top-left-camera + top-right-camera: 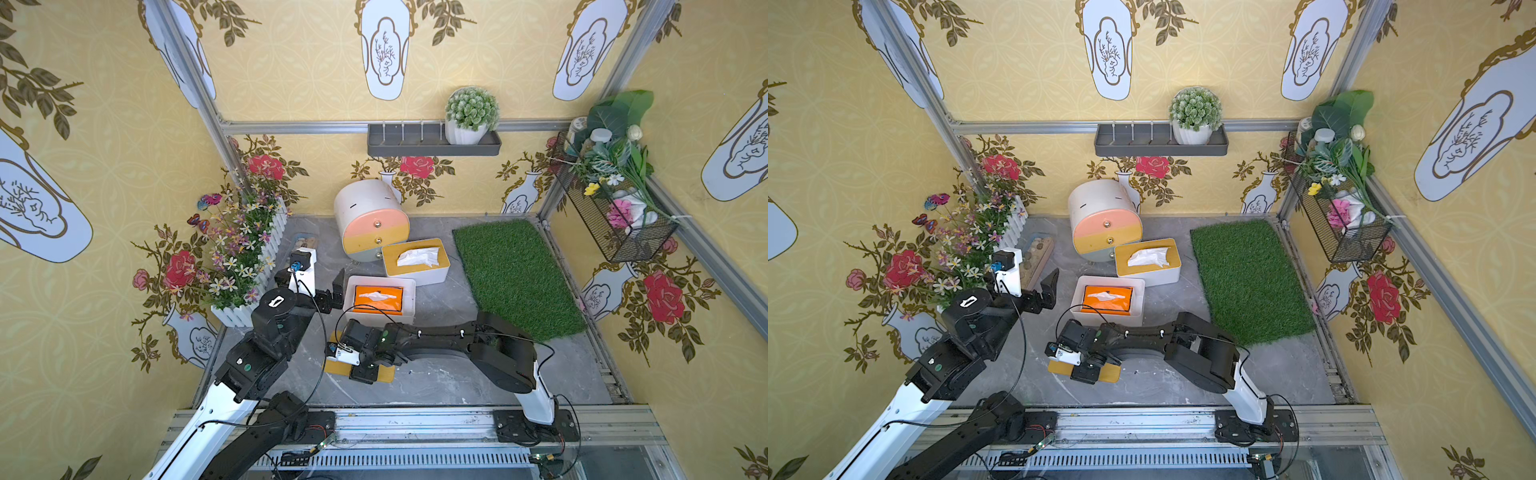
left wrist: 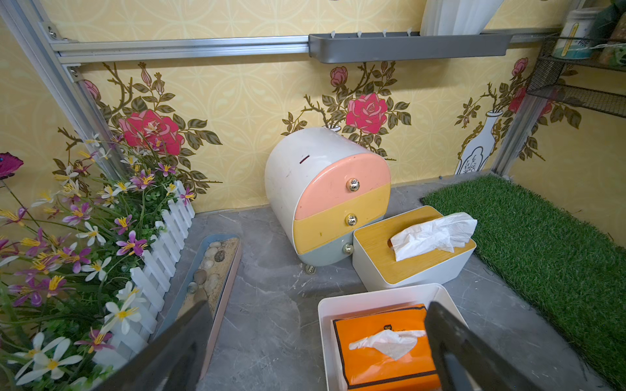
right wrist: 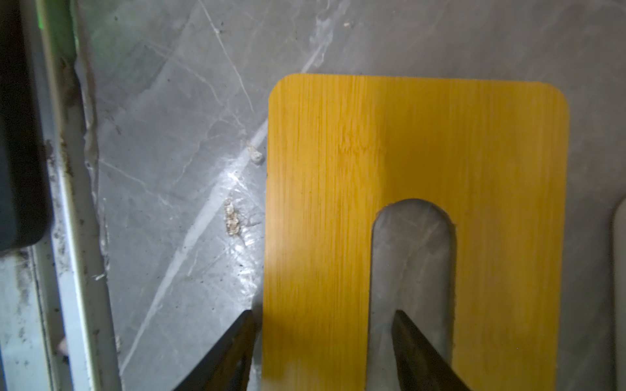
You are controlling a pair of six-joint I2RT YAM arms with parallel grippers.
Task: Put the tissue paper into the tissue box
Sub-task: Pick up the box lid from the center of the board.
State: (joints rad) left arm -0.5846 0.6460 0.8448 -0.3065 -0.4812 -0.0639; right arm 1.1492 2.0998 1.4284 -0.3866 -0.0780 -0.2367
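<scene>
Left gripper (image 1: 336, 289): jaws wide, empty, beside the open white plastic tissue box (image 1: 409, 287).

Right gripper (image 3: 323, 313): jaws apart, astride one strip of the flat yellow bamboo slotted lid (image 3: 474, 169) lying on the floor. It is not clamped.

Orange tissue pack (image 1: 376, 305) already lies in the box.

Step, likely: fetching the lid. Next: pinch, lift, seat it.

Count: two boxes, the second a lidded white box (image 1: 432, 276); one loose lid; one pack.

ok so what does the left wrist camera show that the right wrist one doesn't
Only the left wrist view: the orange tissue pack in the open white box, a second box with its lid on, the drawer unit, the flowers. Only the right wrist view: a wooden lid lying flat, the right gripper open astride one side of its slot. Both: the grey floor.
</scene>
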